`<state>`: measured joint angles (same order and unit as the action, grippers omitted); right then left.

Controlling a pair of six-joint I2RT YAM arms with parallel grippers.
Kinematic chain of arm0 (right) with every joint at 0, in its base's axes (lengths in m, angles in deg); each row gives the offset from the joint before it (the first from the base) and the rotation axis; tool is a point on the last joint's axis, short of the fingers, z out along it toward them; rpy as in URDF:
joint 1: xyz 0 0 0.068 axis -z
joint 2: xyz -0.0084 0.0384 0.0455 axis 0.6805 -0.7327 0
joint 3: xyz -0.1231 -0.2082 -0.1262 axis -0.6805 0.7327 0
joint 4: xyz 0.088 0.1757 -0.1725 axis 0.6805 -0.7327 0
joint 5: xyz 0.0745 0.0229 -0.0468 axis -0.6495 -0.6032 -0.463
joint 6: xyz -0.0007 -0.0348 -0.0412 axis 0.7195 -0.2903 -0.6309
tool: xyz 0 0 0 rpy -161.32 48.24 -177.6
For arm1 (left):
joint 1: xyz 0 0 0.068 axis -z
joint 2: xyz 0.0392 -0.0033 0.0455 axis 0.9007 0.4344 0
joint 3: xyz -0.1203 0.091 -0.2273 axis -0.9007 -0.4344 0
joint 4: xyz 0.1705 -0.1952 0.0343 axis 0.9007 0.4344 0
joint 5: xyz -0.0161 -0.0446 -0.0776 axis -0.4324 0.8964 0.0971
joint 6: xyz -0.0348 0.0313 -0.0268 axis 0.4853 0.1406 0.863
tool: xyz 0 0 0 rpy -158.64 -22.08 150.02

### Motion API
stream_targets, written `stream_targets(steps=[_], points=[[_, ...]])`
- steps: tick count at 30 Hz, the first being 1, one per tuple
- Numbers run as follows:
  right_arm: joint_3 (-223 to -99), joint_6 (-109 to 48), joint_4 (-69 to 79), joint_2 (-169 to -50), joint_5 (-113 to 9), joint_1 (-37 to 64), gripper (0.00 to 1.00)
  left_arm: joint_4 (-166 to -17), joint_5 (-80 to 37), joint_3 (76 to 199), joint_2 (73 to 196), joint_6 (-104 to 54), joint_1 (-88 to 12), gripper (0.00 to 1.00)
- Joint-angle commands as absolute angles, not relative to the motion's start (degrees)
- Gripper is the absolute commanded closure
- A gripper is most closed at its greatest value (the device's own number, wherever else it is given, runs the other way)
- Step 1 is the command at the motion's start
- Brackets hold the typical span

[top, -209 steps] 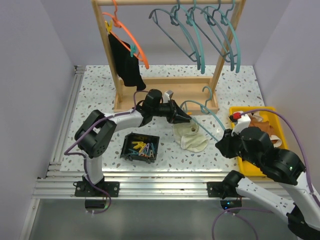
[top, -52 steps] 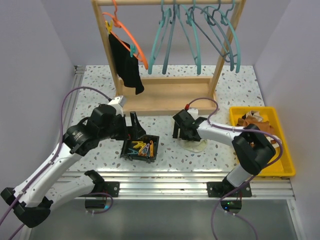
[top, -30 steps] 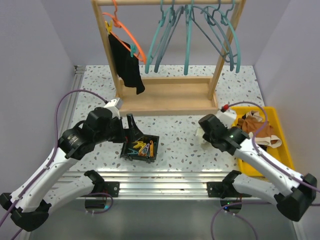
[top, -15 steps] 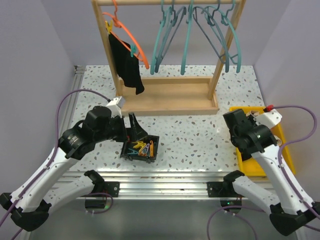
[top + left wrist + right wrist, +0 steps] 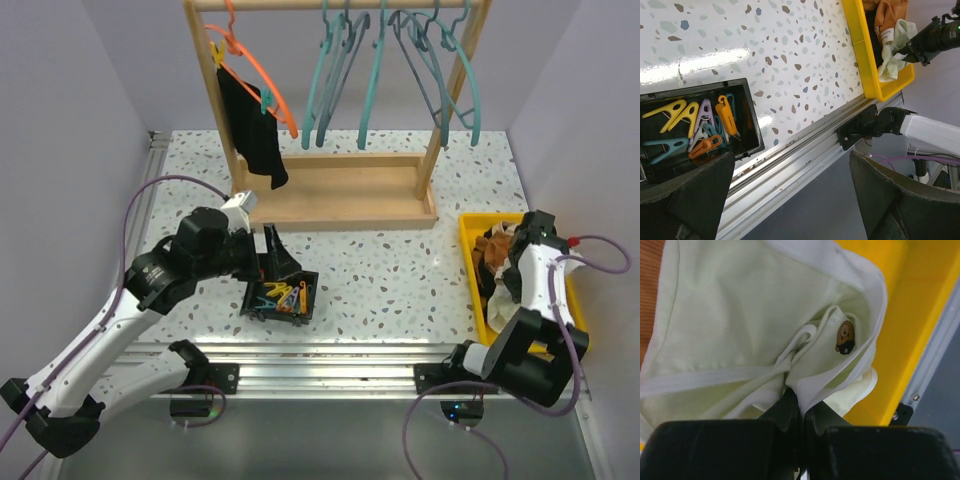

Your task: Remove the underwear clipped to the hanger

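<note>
Over yellow bin, right pincer pinches cream brief; left pincer spread wide above clip box.

Bright, even overhead light. Glare streak on the table just beside the black box; foreground below it blurred.

Tabletop between peg box and tray lies open.

The speckled white table carries a wooden rack standing at the back. Near the front edge sits a black box of coloured pegs, and a yellow tray lies along the right side.
</note>
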<state>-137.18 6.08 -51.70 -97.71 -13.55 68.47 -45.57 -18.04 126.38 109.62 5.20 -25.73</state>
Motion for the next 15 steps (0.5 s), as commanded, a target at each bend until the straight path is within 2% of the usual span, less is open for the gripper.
stream_targets(steps=[1, 8, 10, 13, 14, 15], points=[[-135.75, 6.1, -46.27, -100.98, -19.57, 69.51, 1.0, -47.44, -17.31, 128.5, 110.33, 3.43, -26.02, 0.0], [-135.66, 9.09, -43.45, -118.1, -20.53, 70.04, 1.0, -47.62, -18.1, 127.27, 110.51, 3.52, -26.02, 0.0], [-136.45, 8.92, -42.83, -119.88, -20.53, 70.04, 1.0, -47.44, -18.63, 127.26, 110.34, 3.52, -26.02, 0.0], [-137.5, 6.03, -41.08, -118.75, -23.06, 70.04, 0.83, -47.09, -19.59, 127.53, 109.63, 3.34, -26.02, 0.0], [-137.77, 3.58, -40.2, -117.44, -24.47, 70.04, 0.7, -47.0, -19.77, 127.7, 109.46, 3.26, -26.02, 0.0], [-138.38, 2.42, -38.89, -113.86, -25.79, 70.04, 0.63, -46.91, -19.95, 127.88, 109.37, 3.26, -26.02, 0.0]])
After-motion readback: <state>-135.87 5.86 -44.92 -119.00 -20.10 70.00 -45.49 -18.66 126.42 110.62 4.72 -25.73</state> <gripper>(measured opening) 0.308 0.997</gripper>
